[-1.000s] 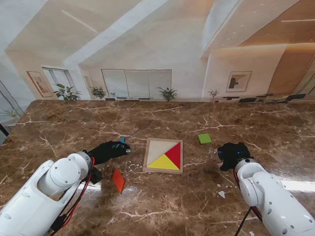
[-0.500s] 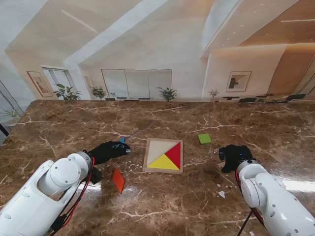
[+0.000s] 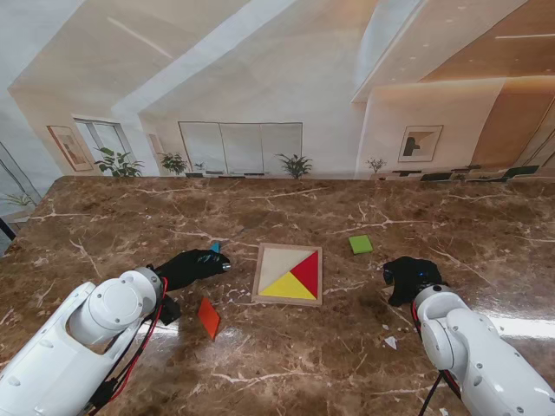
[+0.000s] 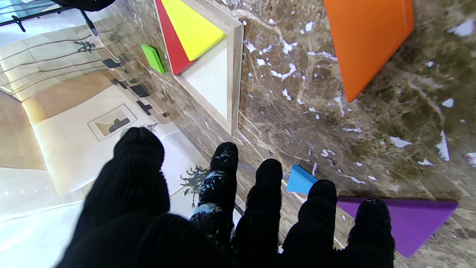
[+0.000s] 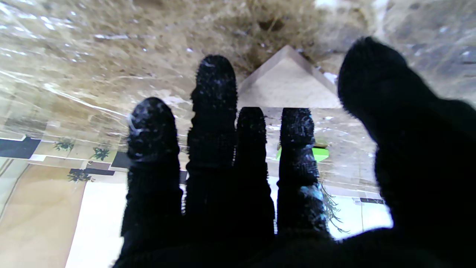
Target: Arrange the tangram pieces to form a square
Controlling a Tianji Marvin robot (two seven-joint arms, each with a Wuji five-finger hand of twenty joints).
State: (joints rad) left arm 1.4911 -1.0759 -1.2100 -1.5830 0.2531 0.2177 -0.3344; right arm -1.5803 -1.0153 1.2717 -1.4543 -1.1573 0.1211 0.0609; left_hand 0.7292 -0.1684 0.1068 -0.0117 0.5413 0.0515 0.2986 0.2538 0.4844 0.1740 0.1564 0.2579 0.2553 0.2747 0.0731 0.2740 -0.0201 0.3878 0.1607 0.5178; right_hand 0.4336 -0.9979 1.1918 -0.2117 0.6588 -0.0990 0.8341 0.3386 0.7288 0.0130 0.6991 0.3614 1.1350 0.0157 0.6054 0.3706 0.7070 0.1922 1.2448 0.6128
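The wooden tray [image 3: 260, 276] lies mid-table and holds a red triangle [image 3: 308, 270] and a yellow triangle [image 3: 288, 287]; its other half is bare. My left hand [image 3: 192, 264] hovers left of the tray, open with fingers spread. Just past its fingertips [image 4: 322, 193] lie a small blue piece [image 4: 299, 180] and a purple triangle [image 4: 409, 219]. An orange piece [image 3: 208, 317] lies nearer to me. My right hand [image 3: 409, 277] is open right of the tray, fingers [image 5: 215, 96] stretched over a pale triangle [image 5: 288, 83]. A green piece [image 3: 361, 244] lies farther off.
The table is glossy brown marble [image 3: 286, 355] that mirrors the room. The tray's raised rim [image 4: 235, 74] stands between my two hands. A small white scrap [image 3: 390, 341] lies on the marble near my right forearm.
My right hand has drifted slightly, a little nearer to me and then back toward the tray. The left arm and all the pieces have stayed put.
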